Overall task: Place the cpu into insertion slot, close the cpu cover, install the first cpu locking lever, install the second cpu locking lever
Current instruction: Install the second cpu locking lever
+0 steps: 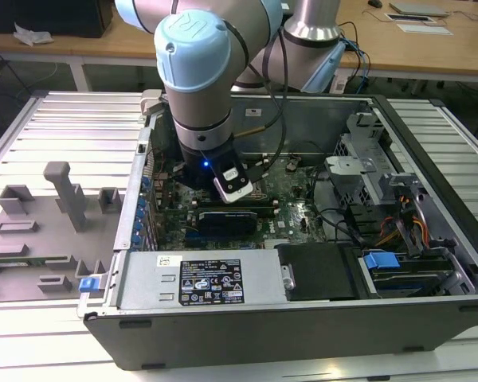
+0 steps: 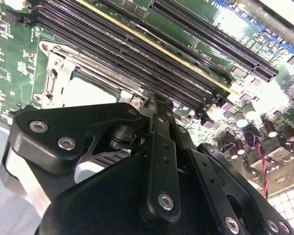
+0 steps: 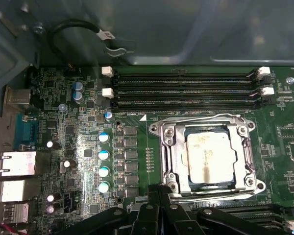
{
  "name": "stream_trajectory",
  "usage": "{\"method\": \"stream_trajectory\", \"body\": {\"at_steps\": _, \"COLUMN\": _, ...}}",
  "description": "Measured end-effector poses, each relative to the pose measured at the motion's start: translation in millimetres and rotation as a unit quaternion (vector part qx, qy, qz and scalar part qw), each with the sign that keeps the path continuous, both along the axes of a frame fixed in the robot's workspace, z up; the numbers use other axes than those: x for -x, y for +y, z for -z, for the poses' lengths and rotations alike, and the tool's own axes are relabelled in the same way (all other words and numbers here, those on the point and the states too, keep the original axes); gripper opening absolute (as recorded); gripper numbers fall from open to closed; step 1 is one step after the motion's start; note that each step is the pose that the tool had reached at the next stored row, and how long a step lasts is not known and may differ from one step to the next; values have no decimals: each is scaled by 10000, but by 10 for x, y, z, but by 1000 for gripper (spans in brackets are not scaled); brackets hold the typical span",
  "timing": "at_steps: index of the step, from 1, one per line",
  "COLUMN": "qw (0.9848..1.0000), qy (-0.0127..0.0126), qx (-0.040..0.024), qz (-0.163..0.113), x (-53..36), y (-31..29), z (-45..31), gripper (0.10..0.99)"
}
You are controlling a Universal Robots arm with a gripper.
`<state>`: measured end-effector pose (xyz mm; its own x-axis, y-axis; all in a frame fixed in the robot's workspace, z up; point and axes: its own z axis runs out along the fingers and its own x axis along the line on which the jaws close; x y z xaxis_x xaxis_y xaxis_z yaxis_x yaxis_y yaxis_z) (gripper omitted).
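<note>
The cpu (image 3: 210, 157), a pale silver square, lies flat in its socket on the green motherboard. The cpu cover (image 3: 179, 161), a silver frame plate with a window, lies closed over it. Thin wire levers run along the socket's edges; whether they are latched I cannot tell. My gripper (image 3: 160, 192) hovers with its black fingers pressed together at the socket's corner, and nothing shows between them. In the second wrist view the gripper (image 2: 154, 100) tapers to a point just beside the cover (image 2: 56, 73) and the cpu (image 2: 85, 93). In the exterior view the arm's wrist (image 1: 207, 151) reaches down into the open computer case.
Black memory slots (image 3: 186, 90) run along one side of the socket. Capacitors (image 3: 104, 161) and rear ports (image 3: 14, 164) lie past another side. The case wall (image 3: 186, 29) stands close. A power supply (image 1: 199, 278) and drive bay (image 1: 382, 263) fill the case's front. A grey fixture tray (image 1: 40, 231) sits at the exterior view's left.
</note>
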<state>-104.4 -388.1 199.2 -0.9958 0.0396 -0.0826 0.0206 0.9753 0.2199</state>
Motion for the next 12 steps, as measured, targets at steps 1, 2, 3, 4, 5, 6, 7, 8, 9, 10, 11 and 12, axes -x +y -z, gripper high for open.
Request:
{"method": "stream_trajectory", "body": {"at_steps": 1, "qw": 10000, "qy": 0, "qx": 6, "qz": -39, "x": 6, "y": 0, "z": 11, "gripper": 106}}
{"method": "stream_trajectory", "body": {"at_steps": 2, "qw": 10000, "qy": 1, "qx": 8, "qz": -60, "x": 8, "y": -1, "z": 16, "gripper": 106}}
{"method": "stream_trajectory", "body": {"at_steps": 3, "qw": 10000, "qy": 0, "qx": 10, "qz": -81, "x": 9, "y": -1, "z": 20, "gripper": 106}}
{"method": "stream_trajectory", "body": {"at_steps": 4, "qw": 9999, "qy": 0, "qx": 17, "qz": -114, "x": 11, "y": 0, "z": 23, "gripper": 106}}
{"method": "stream_trajectory", "body": {"at_steps": 5, "qw": 9999, "qy": 0, "qx": 34, "qz": -133, "x": 14, "y": 1, "z": 24, "gripper": 106}}
{"method": "stream_trajectory", "body": {"at_steps": 6, "qw": 9999, "qy": 0, "qx": 55, "qz": -153, "x": 16, "y": 1, "z": 25, "gripper": 106}}
{"method": "stream_trajectory", "body": {"at_steps": 7, "qw": 9998, "qy": 0, "qx": 81, "qz": -169, "x": 19, "y": 2, "z": 26, "gripper": 106}}
{"method": "stream_trajectory", "body": {"at_steps": 8, "qw": 9998, "qy": 1, "qx": 87, "qz": -173, "x": 20, "y": 0, "z": 24, "gripper": 106}}
{"method": "stream_trajectory", "body": {"at_steps": 9, "qw": 9998, "qy": 2, "qx": 92, "qz": -175, "x": 20, "y": -1, "z": 8, "gripper": 106}}
{"method": "stream_trajectory", "body": {"at_steps": 10, "qw": 9998, "qy": 1, "qx": 93, "qz": -175, "x": 21, "y": -2, "z": -25, "gripper": 106}}
{"method": "stream_trajectory", "body": {"at_steps": 11, "qw": 9998, "qy": 1, "qx": 90, "qz": -175, "x": 21, "y": -1, "z": -45, "gripper": 106}}
{"method": "stream_trajectory", "body": {"at_steps": 12, "qw": 9998, "qy": 1, "qx": 90, "qz": -175, "x": 20, "y": 0, "z": -72, "gripper": 106}}
